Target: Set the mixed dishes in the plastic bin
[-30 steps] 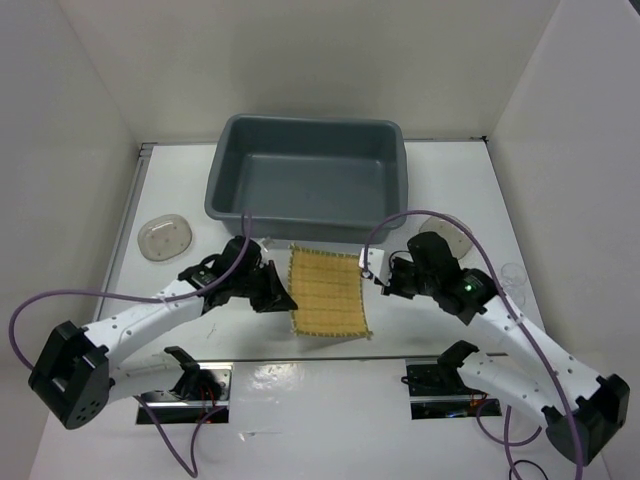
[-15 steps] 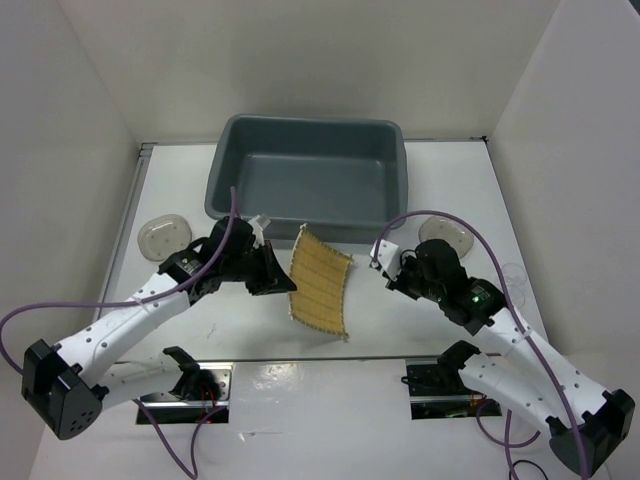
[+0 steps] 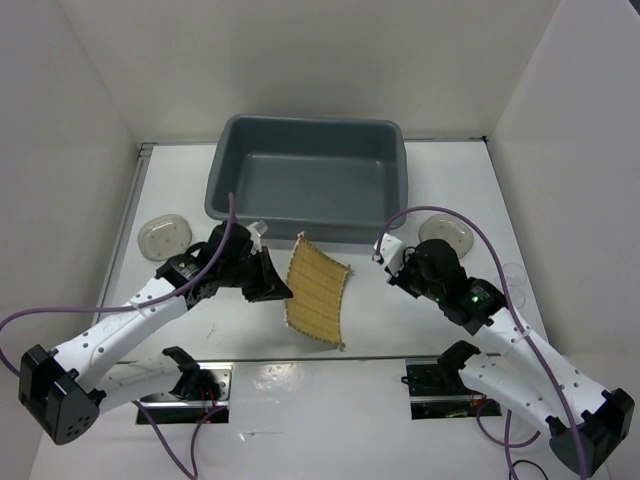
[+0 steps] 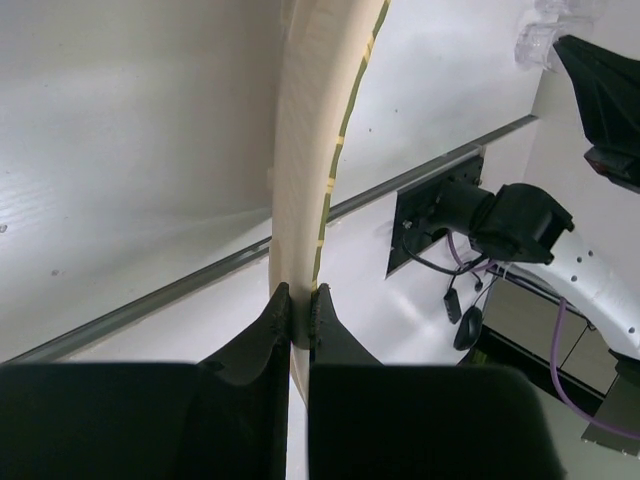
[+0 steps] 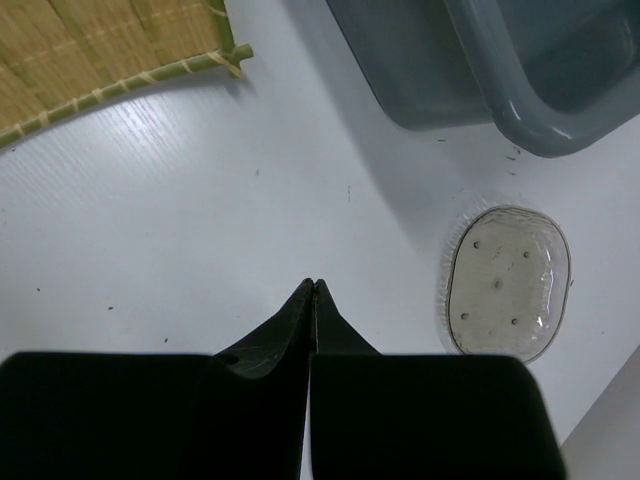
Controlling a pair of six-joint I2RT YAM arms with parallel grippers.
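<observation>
Top external: left gripper (image 3: 284, 294) is pinching the tilted woven mat (image 3: 318, 290) near the plastic bin (image 3: 310, 188). Right gripper (image 5: 312, 287) is hovering clenched, empty.

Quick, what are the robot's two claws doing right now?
Left gripper: shut on the woven mat.
Right gripper: shut, holding nothing.

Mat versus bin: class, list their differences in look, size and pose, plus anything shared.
The mat is tan, woven and thin; the bin is dark grey and deep. The mat is much smaller than the bin. The mat hangs tilted, pinched by the left fingers; the bin sits flat on the table. Both are roughly rectangular.
</observation>
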